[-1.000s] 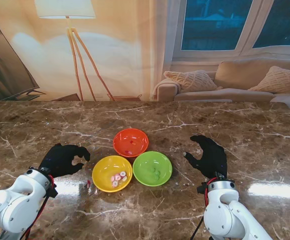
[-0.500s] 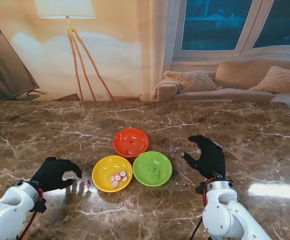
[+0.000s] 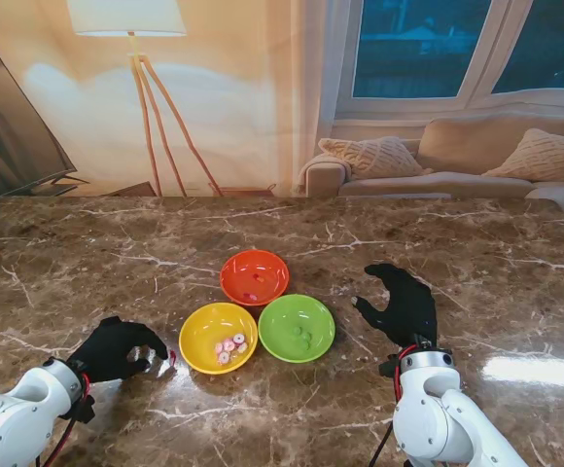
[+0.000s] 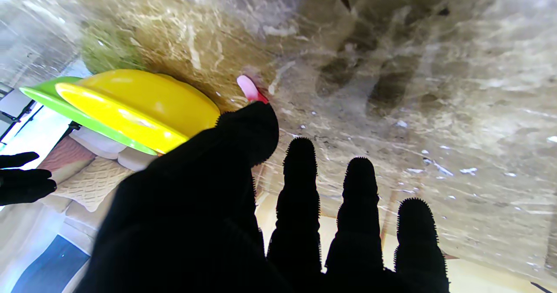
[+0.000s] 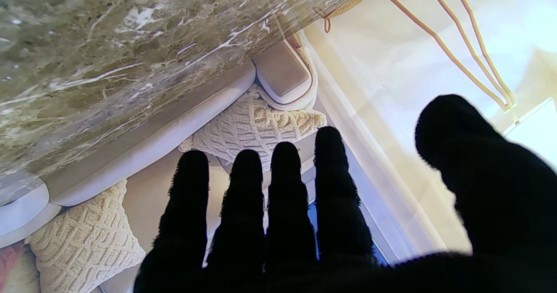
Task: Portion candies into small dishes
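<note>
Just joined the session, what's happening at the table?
The left hand is reaching for a loose pink candy on the table beside the yellow bowl, thumb right at it, not yet gripped. The right hand hovers open beside the green bowl. The red bowl sits behind.

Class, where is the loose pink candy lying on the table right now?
In the stand view the pink candy lies on the marble table, left of the yellow bowl, at the left hand's fingertips.
</note>
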`<state>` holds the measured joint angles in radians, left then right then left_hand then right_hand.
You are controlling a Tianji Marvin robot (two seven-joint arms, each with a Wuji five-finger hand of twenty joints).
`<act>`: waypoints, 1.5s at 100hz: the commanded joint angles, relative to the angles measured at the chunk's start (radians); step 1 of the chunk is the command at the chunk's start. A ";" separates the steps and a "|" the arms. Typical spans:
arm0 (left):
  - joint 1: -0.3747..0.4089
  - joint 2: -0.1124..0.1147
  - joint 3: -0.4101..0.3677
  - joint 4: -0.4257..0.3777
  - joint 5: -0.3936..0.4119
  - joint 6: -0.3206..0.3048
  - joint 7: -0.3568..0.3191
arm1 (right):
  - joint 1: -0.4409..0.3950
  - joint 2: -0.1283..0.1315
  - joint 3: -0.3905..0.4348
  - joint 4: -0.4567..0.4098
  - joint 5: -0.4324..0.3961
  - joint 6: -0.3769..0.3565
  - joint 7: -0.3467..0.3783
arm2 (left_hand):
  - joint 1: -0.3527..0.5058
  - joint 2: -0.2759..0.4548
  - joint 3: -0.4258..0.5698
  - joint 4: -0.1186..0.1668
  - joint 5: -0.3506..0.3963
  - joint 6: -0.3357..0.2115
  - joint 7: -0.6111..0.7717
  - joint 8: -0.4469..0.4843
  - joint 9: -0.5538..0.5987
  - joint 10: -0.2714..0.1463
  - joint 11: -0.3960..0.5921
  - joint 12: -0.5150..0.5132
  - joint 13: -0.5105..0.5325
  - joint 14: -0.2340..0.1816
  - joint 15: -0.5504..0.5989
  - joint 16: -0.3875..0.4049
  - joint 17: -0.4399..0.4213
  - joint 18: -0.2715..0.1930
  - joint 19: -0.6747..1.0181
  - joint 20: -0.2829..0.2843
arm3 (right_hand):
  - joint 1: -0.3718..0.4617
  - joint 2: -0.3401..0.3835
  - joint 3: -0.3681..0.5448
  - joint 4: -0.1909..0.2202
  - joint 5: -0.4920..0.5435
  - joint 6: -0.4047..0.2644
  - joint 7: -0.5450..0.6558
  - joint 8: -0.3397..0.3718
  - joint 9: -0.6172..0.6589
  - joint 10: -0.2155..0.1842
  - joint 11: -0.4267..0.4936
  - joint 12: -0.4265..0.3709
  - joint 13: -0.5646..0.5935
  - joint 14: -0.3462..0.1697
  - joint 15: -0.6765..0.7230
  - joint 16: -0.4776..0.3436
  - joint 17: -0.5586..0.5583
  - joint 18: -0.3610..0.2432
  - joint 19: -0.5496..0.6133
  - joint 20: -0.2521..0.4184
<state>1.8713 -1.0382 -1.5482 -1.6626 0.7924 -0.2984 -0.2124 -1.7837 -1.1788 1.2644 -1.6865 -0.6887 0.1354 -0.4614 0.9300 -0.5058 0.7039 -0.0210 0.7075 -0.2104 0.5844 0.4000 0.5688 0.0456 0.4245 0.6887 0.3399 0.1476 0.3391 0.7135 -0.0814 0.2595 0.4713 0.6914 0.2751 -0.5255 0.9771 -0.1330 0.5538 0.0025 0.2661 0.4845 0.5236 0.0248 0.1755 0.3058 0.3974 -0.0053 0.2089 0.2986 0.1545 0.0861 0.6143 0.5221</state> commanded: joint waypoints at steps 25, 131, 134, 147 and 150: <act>-0.030 0.003 0.038 0.049 -0.014 -0.009 -0.007 | -0.007 -0.002 0.000 -0.001 0.007 0.008 0.018 | 0.074 0.043 0.040 -0.005 -0.035 -0.034 -0.013 -0.031 -0.064 -0.037 0.010 0.020 -0.035 -0.022 -0.005 -0.012 -0.019 -0.037 -0.052 0.016 | -0.017 0.003 0.001 0.036 0.000 -0.026 0.006 -0.009 -0.012 -0.007 -0.010 0.007 -0.015 0.001 0.002 0.016 0.003 -0.003 0.005 0.026; -0.107 0.016 0.100 0.121 0.056 -0.034 -0.013 | -0.010 -0.003 0.004 -0.001 0.010 0.005 0.015 | 0.037 0.004 0.019 -0.020 0.037 -0.018 0.089 0.025 -0.095 -0.035 0.030 0.050 -0.054 -0.018 0.027 0.010 -0.014 -0.046 -0.059 0.063 | -0.016 0.002 0.002 0.035 0.000 -0.025 0.006 -0.009 -0.012 -0.007 -0.010 0.007 -0.013 0.001 0.007 0.022 0.004 -0.002 0.007 0.025; -0.105 0.016 0.098 0.118 0.062 -0.035 -0.012 | -0.010 -0.003 0.004 -0.001 0.010 0.005 0.015 | 0.034 -0.007 0.012 -0.025 0.038 -0.021 0.093 0.028 -0.095 -0.035 0.030 0.051 -0.053 -0.018 0.028 0.011 -0.013 -0.046 -0.060 0.063 | -0.016 0.001 0.002 0.035 0.000 -0.026 0.006 -0.009 -0.012 -0.006 -0.010 0.007 -0.013 0.000 0.007 0.022 0.004 -0.003 0.007 0.025; -0.100 0.016 0.093 0.115 0.097 -0.038 0.006 | -0.010 -0.002 0.003 -0.001 0.010 0.005 0.016 | 0.028 -0.038 -0.005 -0.038 0.027 -0.025 0.111 0.046 -0.093 -0.037 0.033 0.053 -0.052 -0.018 0.031 0.011 -0.010 -0.044 -0.055 0.064 | -0.015 0.000 0.002 0.035 0.000 -0.026 0.006 -0.009 -0.012 -0.006 -0.009 0.007 -0.012 0.002 0.008 0.022 0.004 -0.002 0.007 0.026; -0.100 0.016 0.092 0.115 0.103 -0.039 0.009 | -0.009 -0.002 0.003 -0.001 0.010 0.005 0.016 | 0.025 -0.045 -0.006 -0.039 0.024 -0.023 0.114 0.049 -0.092 -0.037 0.035 0.054 -0.050 -0.018 0.032 0.012 -0.009 -0.043 -0.052 0.065 | -0.015 0.000 0.002 0.035 0.000 -0.025 0.006 -0.009 -0.012 -0.008 -0.010 0.007 -0.013 0.001 0.007 0.022 0.004 -0.002 0.007 0.025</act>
<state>1.7581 -1.0251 -1.4575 -1.5579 0.8803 -0.3357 -0.2065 -1.7847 -1.1792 1.2669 -1.6878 -0.6830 0.1374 -0.4576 0.9725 -0.5051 0.7084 -0.0240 0.7320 -0.2098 0.6727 0.4256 0.4895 -0.0219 0.4342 0.7238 0.2735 0.1046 0.3429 0.7141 -0.0827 0.2362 0.4311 0.7299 0.2751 -0.5255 0.9771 -0.1330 0.5538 0.0023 0.2661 0.4845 0.5236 0.0248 0.1755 0.3058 0.3974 -0.0052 0.2109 0.3001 0.1556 0.0861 0.6143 0.5223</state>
